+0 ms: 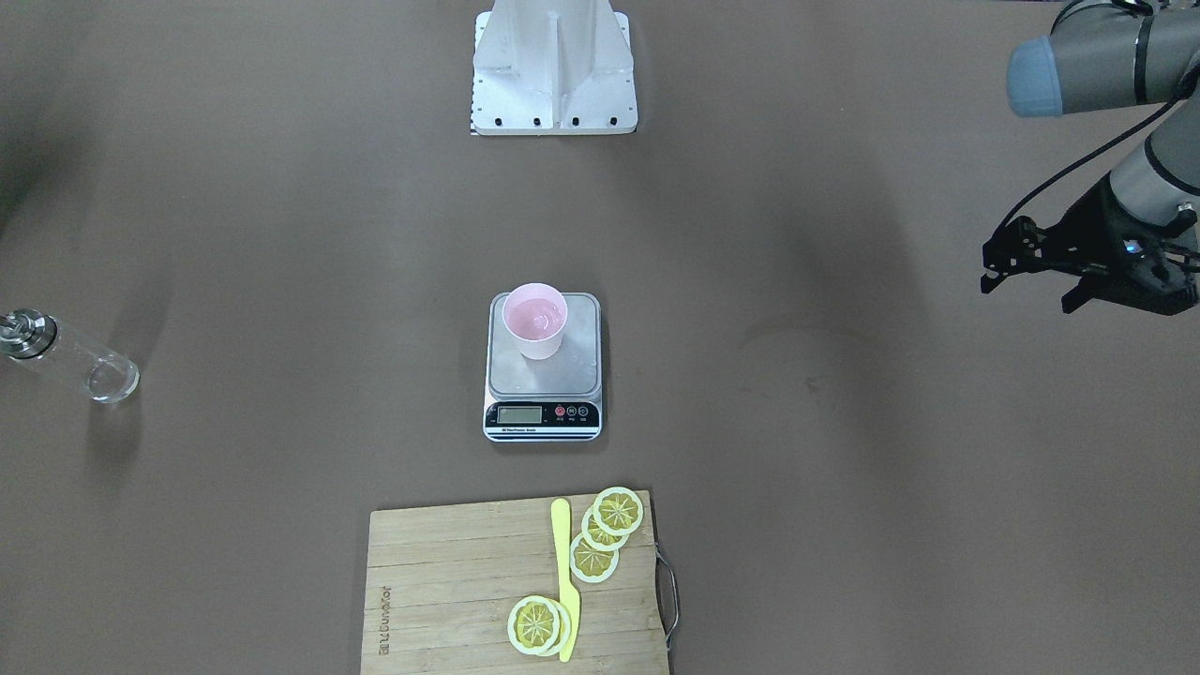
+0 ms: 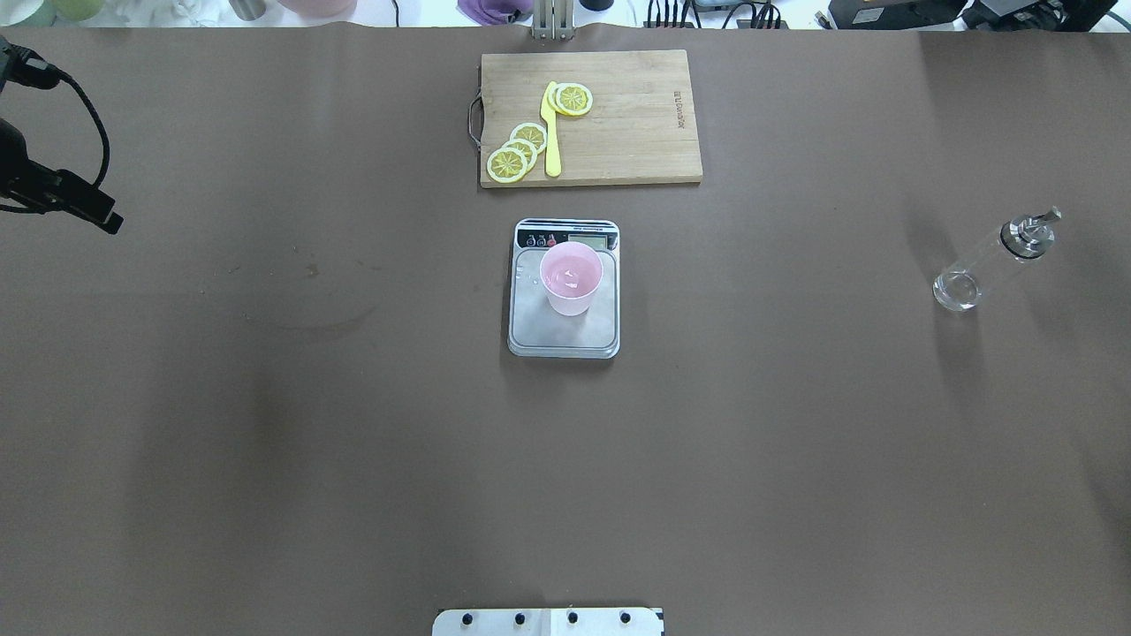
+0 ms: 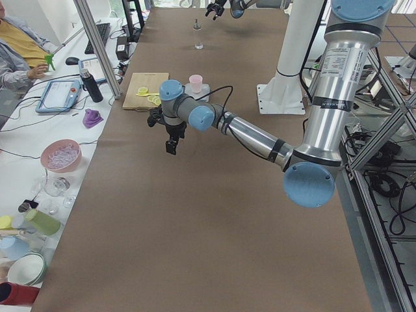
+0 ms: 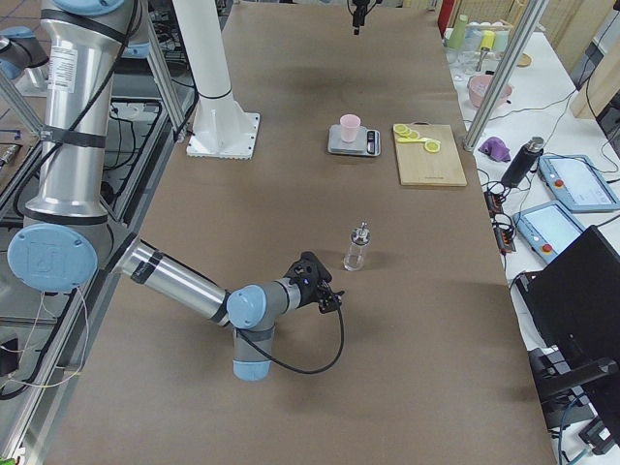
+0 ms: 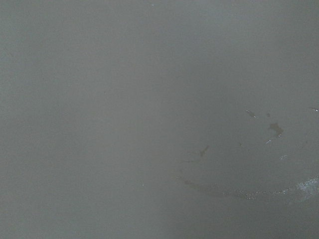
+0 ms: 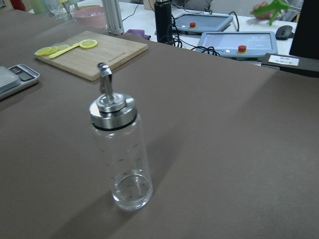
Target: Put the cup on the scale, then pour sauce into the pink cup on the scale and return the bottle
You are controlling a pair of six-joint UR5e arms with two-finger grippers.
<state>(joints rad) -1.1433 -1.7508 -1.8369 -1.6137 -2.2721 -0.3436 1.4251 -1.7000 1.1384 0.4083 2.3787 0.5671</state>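
**Status.** The left pincer [image 1: 1027, 292] hangs over bare tabletop [image 2: 795, 442], jaws apart and empty. Well to its right, the cup [image 2: 571, 278] stands upright on the scale [image 2: 530, 331], toward the display end, with clear liquid in it. Further right, the bottle [image 2: 990, 265] stands upright just beside the right pincer [image 4: 327, 298], apart from it. The right pincer's jaws are open and empty.

**Hazards.** Pouring and return appear done.
- Withdrawing the right pincer could clip the bottle. It is tall, narrow glass and would probably topple and roll.
- Droplets beside the cup may affect the reading.

**Surface and room.** The tabletop is a matte brown sheet with a faint ring stain [image 2: 309, 322] near the left pincer. A board [image 2: 636, 132] with lemon slices [image 2: 508, 163] lies beyond the scale. The side bench carries tablets and bowls.
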